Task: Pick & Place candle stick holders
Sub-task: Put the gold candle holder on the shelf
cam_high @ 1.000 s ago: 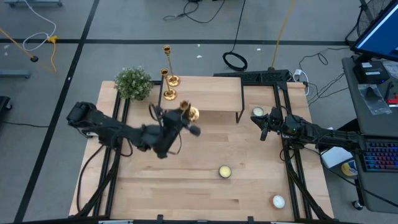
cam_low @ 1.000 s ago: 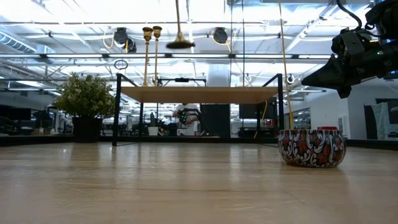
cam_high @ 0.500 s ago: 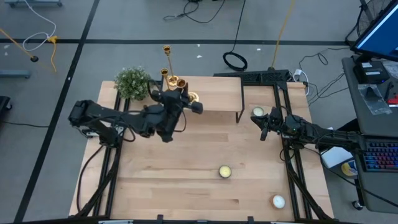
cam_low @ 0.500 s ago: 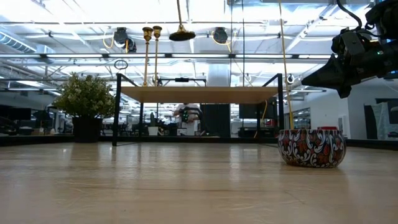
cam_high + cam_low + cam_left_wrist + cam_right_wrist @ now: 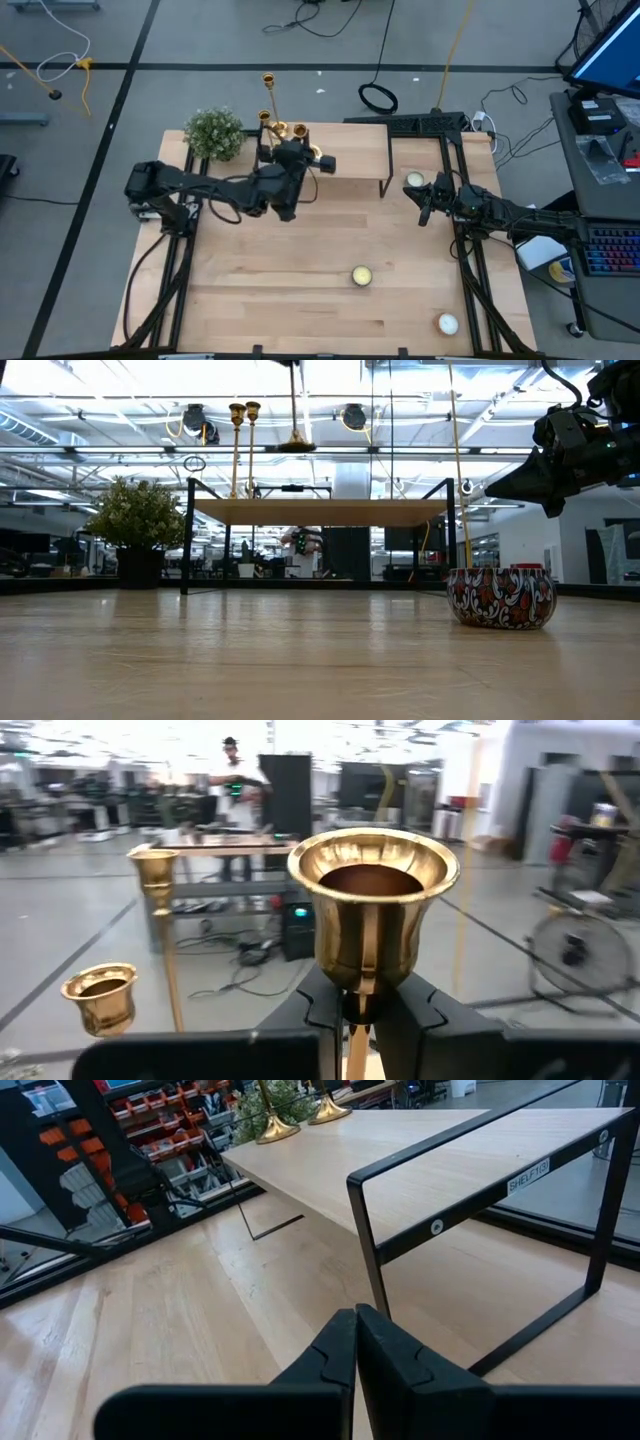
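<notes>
Gripping a brass candlestick [image 5: 372,910] by its stem — left gripper [image 5: 362,1010] clamped — above the shelf [image 5: 345,150].

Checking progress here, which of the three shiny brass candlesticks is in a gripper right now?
The brass candlestick clamped in the left gripper, above the wooden shelf; the two other candlesticks stand free on it.

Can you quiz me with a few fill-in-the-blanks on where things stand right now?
1. The left gripper is shut on the stem of a gold ____.
2. Two other candle stick holders already stand on the raised wooden ____.
3. The right gripper waits shut near the shelf's black ____ leg.
4. In the low view, a patterned ____ sits on the table at the right.

Missing words: candle stick holder; shelf; metal; bowl
</notes>
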